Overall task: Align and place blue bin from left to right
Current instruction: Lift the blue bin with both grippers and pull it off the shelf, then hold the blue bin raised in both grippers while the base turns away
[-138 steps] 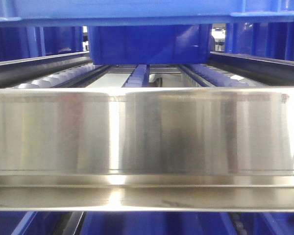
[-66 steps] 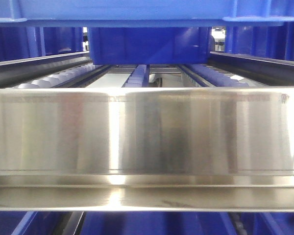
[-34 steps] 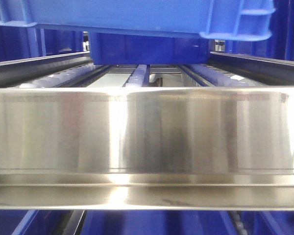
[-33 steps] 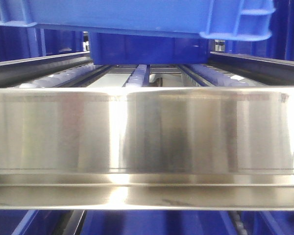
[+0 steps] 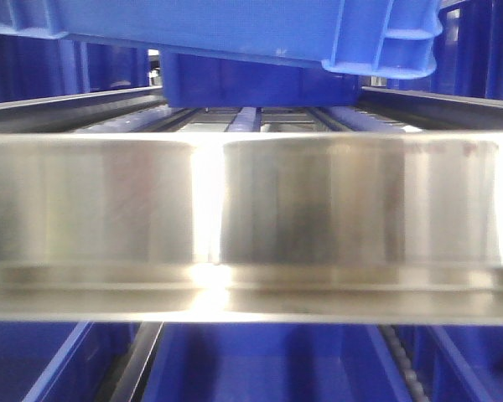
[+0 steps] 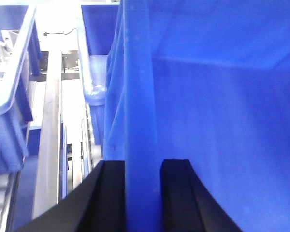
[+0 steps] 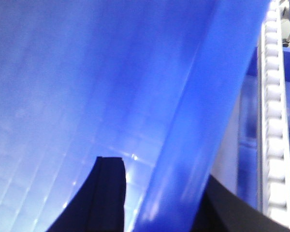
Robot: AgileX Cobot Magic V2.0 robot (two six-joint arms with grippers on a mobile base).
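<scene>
1. The blue bin [image 5: 201, 25] hangs above the shelf at the top of the front view. Its underside slopes down toward the picture's right, where a ribbed corner and a thick rim show.
2. What shows of its inside in the wrist views is bare, smooth, bright blue plastic.
3. The left gripper [image 6: 142, 162] is clamped on the bin's side wall. Its black fingers [image 6: 108, 198] stand one on each side of the upright rim.
4. The right gripper [image 7: 159, 171] likewise straddles the opposite wall. One dark finger is inside the bin and one outside, pressed to the plastic.
5. A broad brushed-steel band [image 5: 318, 201] crosses the front view below the bin, shiny with soft reflections.
6. Behind it a darker blue bin [image 5: 235, 84] sits on roller lanes [image 5: 247, 117] that run back into the rack.
7. In the left wrist view a neighbouring bin [image 6: 12, 111] holds grey metal parts [image 6: 1, 50], too blurred to name. A pale metal rail [image 6: 49, 145] lies between it and the held bin.
8. A row of white rollers [image 7: 273, 125] runs just beside the bin in the right wrist view.
</scene>
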